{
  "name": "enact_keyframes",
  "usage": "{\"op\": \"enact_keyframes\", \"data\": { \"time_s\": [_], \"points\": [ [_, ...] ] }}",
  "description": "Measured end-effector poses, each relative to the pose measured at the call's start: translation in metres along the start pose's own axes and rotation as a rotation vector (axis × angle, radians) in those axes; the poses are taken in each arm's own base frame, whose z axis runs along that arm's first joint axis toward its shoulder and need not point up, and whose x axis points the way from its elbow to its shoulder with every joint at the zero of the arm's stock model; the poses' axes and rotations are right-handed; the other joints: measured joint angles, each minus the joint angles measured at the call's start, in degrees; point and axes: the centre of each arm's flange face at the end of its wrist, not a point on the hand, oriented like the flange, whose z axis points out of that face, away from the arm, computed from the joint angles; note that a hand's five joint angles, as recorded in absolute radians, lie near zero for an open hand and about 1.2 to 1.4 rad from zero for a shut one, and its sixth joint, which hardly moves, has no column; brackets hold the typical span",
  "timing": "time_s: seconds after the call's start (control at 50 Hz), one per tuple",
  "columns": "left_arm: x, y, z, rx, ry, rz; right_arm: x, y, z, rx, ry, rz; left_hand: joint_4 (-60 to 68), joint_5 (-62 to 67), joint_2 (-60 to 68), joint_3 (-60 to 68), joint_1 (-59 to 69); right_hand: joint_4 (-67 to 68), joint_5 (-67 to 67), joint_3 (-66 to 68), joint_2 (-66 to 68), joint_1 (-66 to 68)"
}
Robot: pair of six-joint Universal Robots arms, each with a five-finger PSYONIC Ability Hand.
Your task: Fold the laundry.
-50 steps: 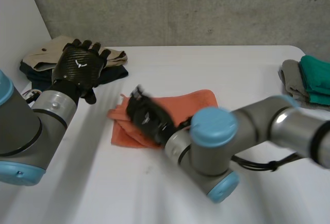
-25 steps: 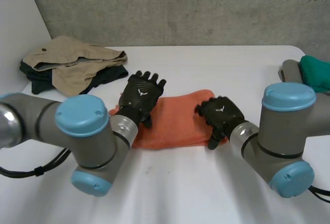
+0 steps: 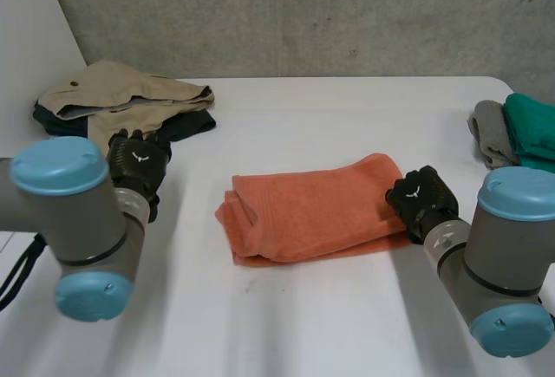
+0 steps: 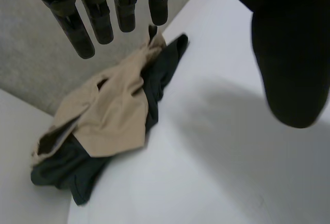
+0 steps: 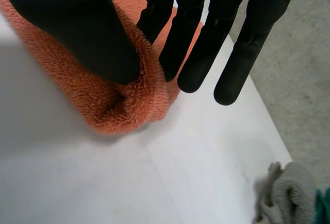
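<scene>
A folded orange towel (image 3: 312,208) lies in the middle of the white table (image 3: 303,325). My right hand (image 3: 421,199) is at the towel's right end, near corner. In the right wrist view the thumb (image 5: 82,28) and a finger pinch a bunched fold of the orange towel (image 5: 121,105), while the other fingers stay nearly straight beside it. My left hand (image 3: 134,165) hovers over bare table to the left of the towel, apart from it. In the left wrist view its fingers (image 4: 100,15) are straight and hold nothing.
A pile of beige and dark clothes (image 3: 121,104) lies at the back left, just beyond the left hand's fingertips (image 4: 108,116). Grey (image 3: 492,133) and green (image 3: 531,130) clothes sit at the table's right edge; the grey cloth (image 5: 291,193) lies beyond the right hand.
The left hand left the towel and drew back to the left. The right hand shut on the towel's right end, and the towel now lies further right.
</scene>
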Motion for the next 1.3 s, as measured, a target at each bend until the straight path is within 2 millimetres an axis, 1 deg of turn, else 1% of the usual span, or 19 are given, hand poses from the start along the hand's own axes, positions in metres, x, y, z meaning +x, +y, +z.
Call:
{"op": "enact_keyframes", "data": {
  "time_s": [0.1,0.16,0.22,0.28,0.32,0.4,0.42,0.46,0.52,0.6,0.68,0.72,0.78,0.86,0.92,1.02,1.1,1.18,1.3],
  "points": [
    [-0.009,-0.016,-0.02,0.073,0.03,-0.012,0.008,-0.01,-0.004,0.022,0.033,-0.068,0.0,0.0,0.0,0.0,0.0,0.01,0.0,0.05,0.0,0.0],
    [-0.016,-0.028,-0.031,0.132,0.043,-0.024,0.017,-0.023,-0.003,0.061,0.071,-0.123,0.0,0.0,0.0,0.0,0.0,0.01,0.0,0.15,0.0,0.0],
    [-0.022,-0.039,-0.039,0.178,0.043,-0.035,0.015,-0.052,-0.004,0.163,0.085,-0.185,0.0,0.0,0.0,0.0,0.0,0.06,0.0,0.27,0.01,0.31],
    [-0.027,-0.048,-0.045,0.209,0.038,-0.044,-0.01,-0.087,-0.014,0.32,0.032,-0.243,0.0,0.0,0.0,0.0,0.0,0.08,0.01,0.27,0.01,0.31],
    [-0.029,-0.051,-0.048,0.222,0.036,-0.047,-0.041,-0.107,-0.026,0.45,-0.057,-0.285,0.0,0.0,0.0,0.0,0.0,0.09,0.03,0.27,0.01,0.31],
    [-0.027,-0.055,-0.052,0.237,0.043,-0.049,-0.101,-0.116,-0.05,0.609,-0.245,-0.351,0.0,0.0,-0.08,0.0,0.0,-0.25,-0.22,-0.12,-0.25,0.31],
    [-0.025,-0.056,-0.053,0.242,0.047,-0.051,-0.12,-0.113,-0.057,0.643,-0.308,-0.373,0.0,0.0,-0.09,0.0,0.0,-5.89,-5.34,-6.18,-5.9,-3.45],
    [-0.023,-0.058,-0.054,0.252,0.051,-0.054,-0.138,-0.108,-0.063,0.666,-0.367,-0.393,0.0,0.0,-0.09,0.0,0.0,-18.12,-17.62,-17.67,-17.75,-15.05],
    [-0.021,-0.064,-0.055,0.278,0.053,-0.07,-0.149,-0.101,-0.064,0.646,-0.386,-0.397,0.0,0.0,-0.09,0.0,0.0,-46.96,-46.75,-46.39,-47.15,-43.13],
    [-0.019,-0.074,-0.055,0.321,0.05,-0.1,-0.138,-0.102,-0.061,0.593,-0.341,-0.33,0.0,0.0,-0.09,0.0,0.0,-56.11,-55.08,-55.8,-55.24,-50.47],
    [-0.016,-0.089,-0.058,0.38,0.057,-0.153,-0.102,-0.116,-0.064,0.573,-0.29,-0.129,0.0,0.0,-0.09,0.0,0.0,-56.17,-55.08,-55.8,-55.24,-50.47],
    [-0.014,-0.102,-0.063,0.424,0.07,-0.199,-0.071,-0.128,-0.069,0.575,-0.268,0.07,0.0,0.0,-0.09,0.0,0.0,-56.17,-55.08,-55.8,-55.24,-50.47],
    [-0.009,-0.114,-0.068,0.46,0.093,-0.25,-0.044,-0.134,-0.073,0.566,-0.26,0.249,0.0,0.0,-0.09,0.0,0.0,-56.17,-55.08,-55.8,-55.24,-50.47],
    [0.008,-0.127,-0.078,0.486,0.164,-0.318,-0.004,-0.129,-0.067,0.484,-0.232,0.463,0.0,0.0,-0.09,0.0,0.0,-56.17,-55.08,-55.8,-55.24,-50.47],
    [0.028,-0.128,-0.085,0.462,0.238,-0.338,0.014,-0.12,-0.056,0.39,-0.205,0.53,0.0,0.0,-0.09,0.0,0.0,-56.17,-55.07,-55.8,-55.24,-50.47],
    [0.068,-0.109,-0.088,0.314,0.355,-0.319,0.02,-0.105,-0.028,0.217,-0.204,0.562,0.0,0.0,-0.09,0.0,0.0,-56.17,-55.08,-55.8,-55.24,-50.47],
    [0.095,-0.079,-0.081,0.126,0.395,-0.297,0.012,-0.095,-0.003,0.102,-0.242,0.566,0.0,0.0,-0.09,0.0,0.0,-56.17,-55.08,-55.8,-55.24,-50.47],
    [0.108,-0.051,-0.071,-0.038,0.388,-0.268,-0.004,-0.086,0.018,0.021,-0.304,0.578,0.0,0.0,-0.09,0.0,0.0,-56.17,-55.08,-55.8,-55.24,-50.47],
    [0.105,-0.025,-0.055,-0.17,0.346,-0.244,-0.03,-0.071,0.038,-0.081,-0.404,0.575,0.0,0.0,-0.09,0.0,0.0,-56.17,-55.08,-55.8,-55.24,-50.47]
  ]
}}
